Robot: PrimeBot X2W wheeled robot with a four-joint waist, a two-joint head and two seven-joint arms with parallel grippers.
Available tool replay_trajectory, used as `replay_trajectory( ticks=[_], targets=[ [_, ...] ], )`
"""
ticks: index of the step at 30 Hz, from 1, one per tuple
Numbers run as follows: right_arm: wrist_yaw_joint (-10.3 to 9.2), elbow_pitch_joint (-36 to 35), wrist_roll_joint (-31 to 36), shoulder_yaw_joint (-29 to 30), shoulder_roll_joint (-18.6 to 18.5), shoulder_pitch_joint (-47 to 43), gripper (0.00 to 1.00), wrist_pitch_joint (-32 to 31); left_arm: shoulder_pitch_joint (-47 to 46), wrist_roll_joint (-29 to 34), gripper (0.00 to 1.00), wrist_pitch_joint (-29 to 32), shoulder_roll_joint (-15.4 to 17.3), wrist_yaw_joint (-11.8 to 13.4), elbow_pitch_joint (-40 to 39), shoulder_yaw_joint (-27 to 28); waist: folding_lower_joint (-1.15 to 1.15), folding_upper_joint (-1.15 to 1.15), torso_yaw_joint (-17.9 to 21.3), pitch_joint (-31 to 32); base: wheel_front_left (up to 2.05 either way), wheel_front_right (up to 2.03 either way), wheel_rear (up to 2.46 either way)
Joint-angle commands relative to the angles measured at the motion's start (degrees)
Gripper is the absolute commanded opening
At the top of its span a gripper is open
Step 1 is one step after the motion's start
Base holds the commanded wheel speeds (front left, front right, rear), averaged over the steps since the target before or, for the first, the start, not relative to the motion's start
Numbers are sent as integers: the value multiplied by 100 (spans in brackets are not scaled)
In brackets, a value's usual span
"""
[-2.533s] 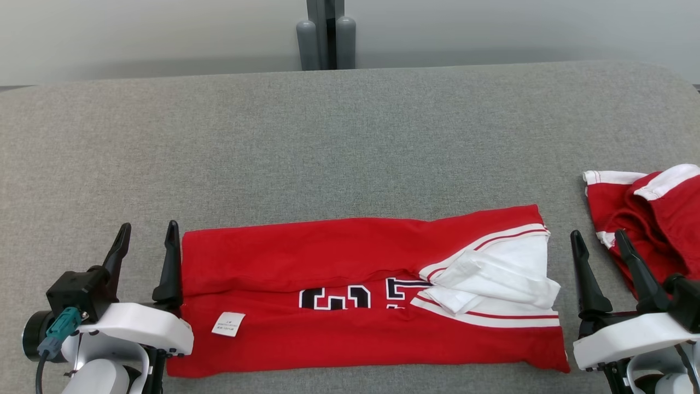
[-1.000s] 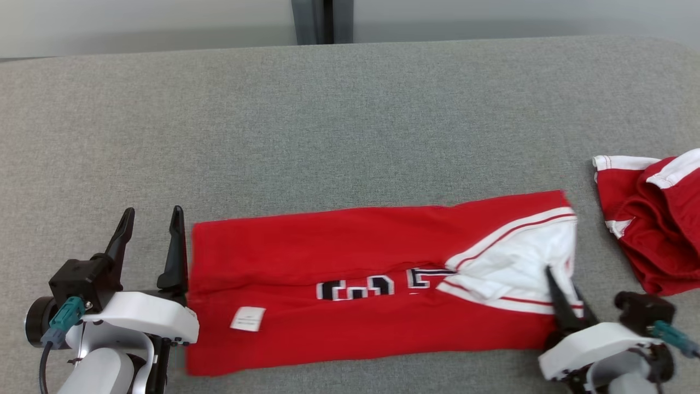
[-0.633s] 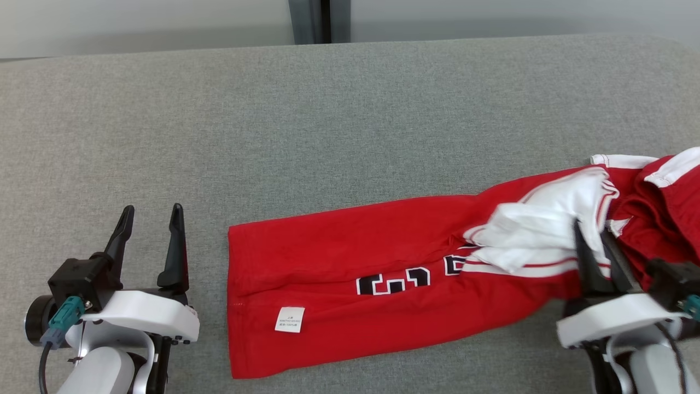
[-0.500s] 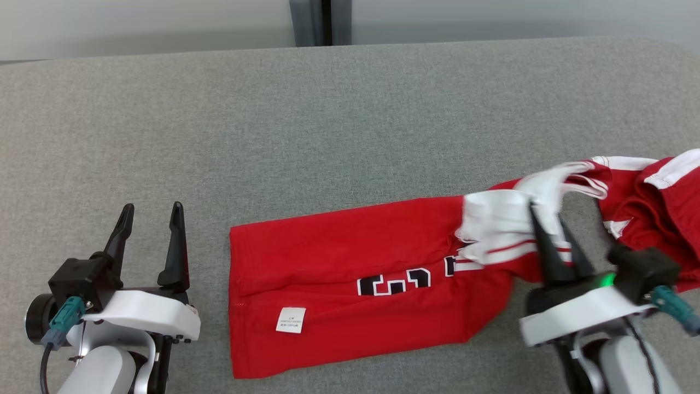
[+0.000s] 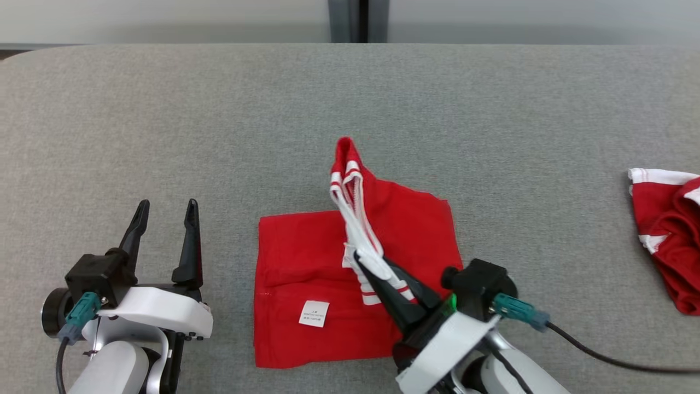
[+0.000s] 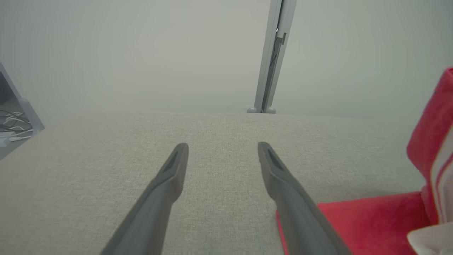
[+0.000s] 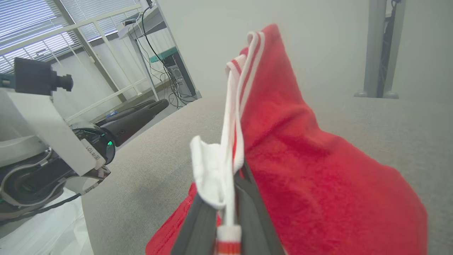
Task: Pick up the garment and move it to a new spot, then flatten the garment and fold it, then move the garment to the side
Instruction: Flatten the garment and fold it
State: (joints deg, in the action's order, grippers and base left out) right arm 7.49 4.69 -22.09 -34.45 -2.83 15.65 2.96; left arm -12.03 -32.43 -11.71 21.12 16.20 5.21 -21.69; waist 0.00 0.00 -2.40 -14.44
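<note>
The garment [image 5: 306, 257] is a red jersey with white striped trim, lying on the grey padded table [image 5: 350, 109] near its front middle. Its right end is lifted and carried over the left half, standing up in a peak [image 5: 344, 158]. My right gripper [image 5: 363, 261] is shut on the white trim of that lifted end, which the right wrist view shows pinched between the fingers [image 7: 226, 198]. My left gripper [image 5: 165, 210] stands open to the left of the garment, apart from it; in the left wrist view its fingers [image 6: 170, 177] frame bare table, with the garment [image 6: 371, 219] at the right.
A second red and white garment [image 5: 667, 230] lies crumpled at the table's right edge. A grey post [image 5: 355, 22] stands behind the table's far edge. A cable [image 5: 612, 355] trails from the right wrist.
The right gripper has swung left with the garment's right end, doubling it over the left half. The head view has also shifted. The left gripper has stayed open in place.
</note>
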Motion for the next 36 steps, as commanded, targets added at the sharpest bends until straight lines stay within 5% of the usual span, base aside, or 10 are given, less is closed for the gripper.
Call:
replay_trajectory(
  ticks=[1,13,14,15,16,22,27,36],
  targets=[
    [2,104,-197,-97,-25,168,0,95,-62,16,100,-33,1,-25,31,-22,0,0,-86,-47,0,0,0],
    [2,1970,-1328,-1292,-29,1316,0,648,-319,28,100,-82,-183,-163,281,-224,0,0,-403,-284,0,0,0],
    [2,2071,-1419,-1372,-29,1373,16,662,-323,31,100,-91,-191,-176,298,-231,0,0,-407,-299,0,0,0],
    [2,2134,-1492,-1457,-28,1439,67,719,-337,35,100,-89,-197,-185,327,-239,0,0,-407,-308,0,0,0],
    [2,2139,-1624,-1540,-27,1499,100,786,-359,36,100,-99,-198,-189,346,-241,0,0,-404,-317,0,0,0],
    [2,1808,-2478,-2209,-22,1751,100,1025,-402,25,100,-116,-168,-207,419,-250,0,0,-276,-353,0,0,0],
    [2,1516,-2528,-2027,-36,1824,100,1174,-413,14,100,-132,-156,-195,441,-238,0,0,-177,-341,0,0,0],
    [2,686,-1382,261,-31,1101,100,1231,-260,-44,100,-196,-61,-97,344,-82,0,0,72,-262,0,0,0]
  ],
)
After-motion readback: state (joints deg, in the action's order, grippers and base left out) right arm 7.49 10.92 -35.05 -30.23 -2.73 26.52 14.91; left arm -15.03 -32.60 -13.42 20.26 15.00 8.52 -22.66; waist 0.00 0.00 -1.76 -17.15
